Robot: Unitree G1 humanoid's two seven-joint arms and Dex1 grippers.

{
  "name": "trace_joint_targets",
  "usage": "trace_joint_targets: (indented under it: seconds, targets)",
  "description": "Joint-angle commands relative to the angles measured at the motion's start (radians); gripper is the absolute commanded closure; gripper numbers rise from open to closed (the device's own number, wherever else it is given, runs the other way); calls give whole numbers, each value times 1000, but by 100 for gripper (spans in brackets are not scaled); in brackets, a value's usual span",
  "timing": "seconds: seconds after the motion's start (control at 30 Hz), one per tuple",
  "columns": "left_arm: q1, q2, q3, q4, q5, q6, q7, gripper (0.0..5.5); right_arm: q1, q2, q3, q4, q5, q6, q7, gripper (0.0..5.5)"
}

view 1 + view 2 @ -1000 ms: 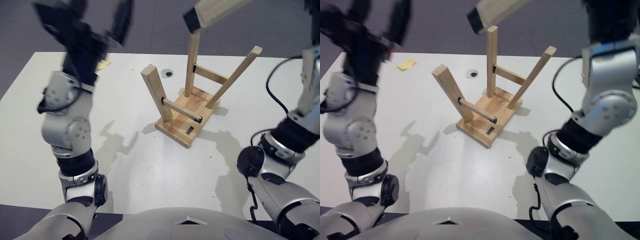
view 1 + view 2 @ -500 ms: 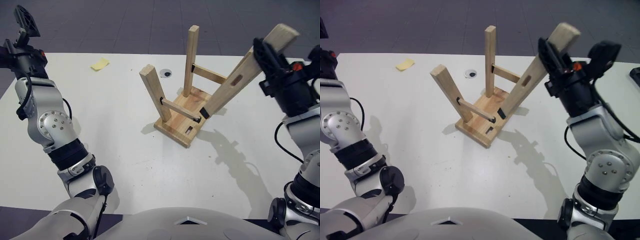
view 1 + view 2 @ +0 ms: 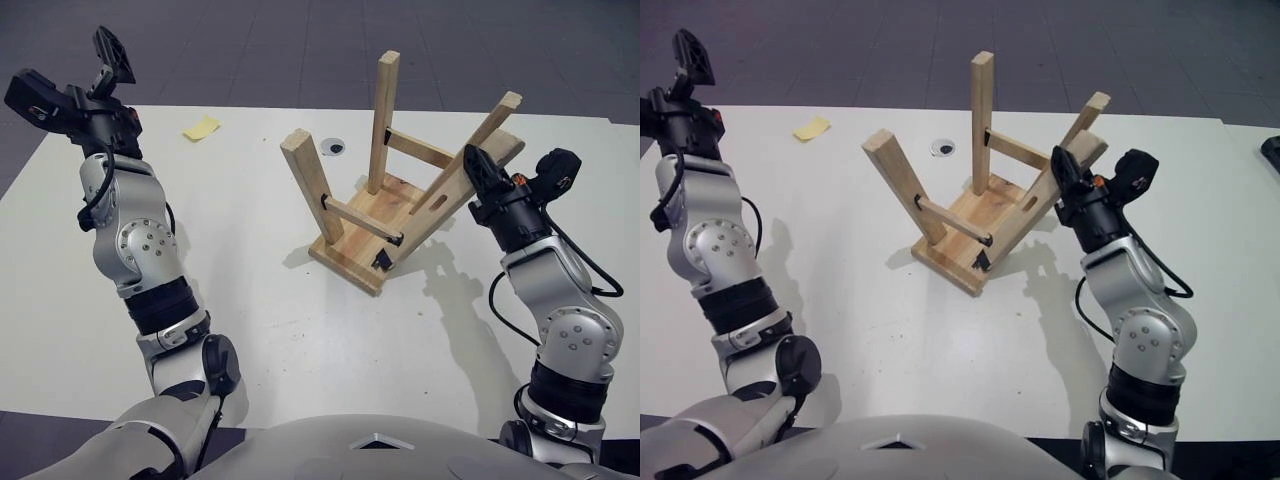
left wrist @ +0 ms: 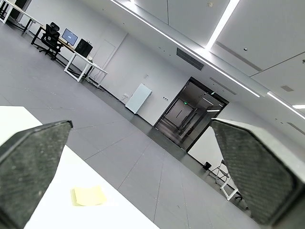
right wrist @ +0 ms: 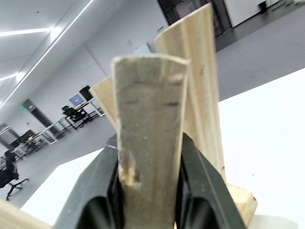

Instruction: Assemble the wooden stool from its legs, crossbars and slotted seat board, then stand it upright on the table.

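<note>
Your right tool point(image 3: 488, 183) has come down since half a second ago, lowering the loose leg point(image 3: 437, 205) it clamps until its dark-capped end meets the seat board point(image 3: 362, 268). Your left arm has swung inward. The upturned stool point(image 3: 318, 195) sits mid-counter point(image 3: 300, 330) with three legs up, and the held leg slants toward 2 o'clock. Your left tool point(image 3: 75, 78) hangs at 10 o'clock, spread wide and holding nothing, near a yellow note point(image 3: 201, 127).

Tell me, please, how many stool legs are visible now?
4. Three stand on the upturned seat board: near-left leg, upright far leg, slanted far-right leg. The right gripper holds the fourth leg slanting to the board.
</note>
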Motion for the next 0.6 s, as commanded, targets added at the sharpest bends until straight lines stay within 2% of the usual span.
trace_joint_targets:
  seconds: [0.03, 0.3, 0.6]
  targets:
    - [-2, 2, -9, 12, 8, 2, 8, 10, 5, -40, 1, 41, -128, 0, -20, 450]
    - [-11, -10, -35, 27, 15, 5, 9, 10, -69, -40, 76, 99, -299, -68, 34, 450]
    - [10, -63, -81, -5, 7, 28, 32, 10, -72, -4, 101, 110, -436, -119, 30, 450]
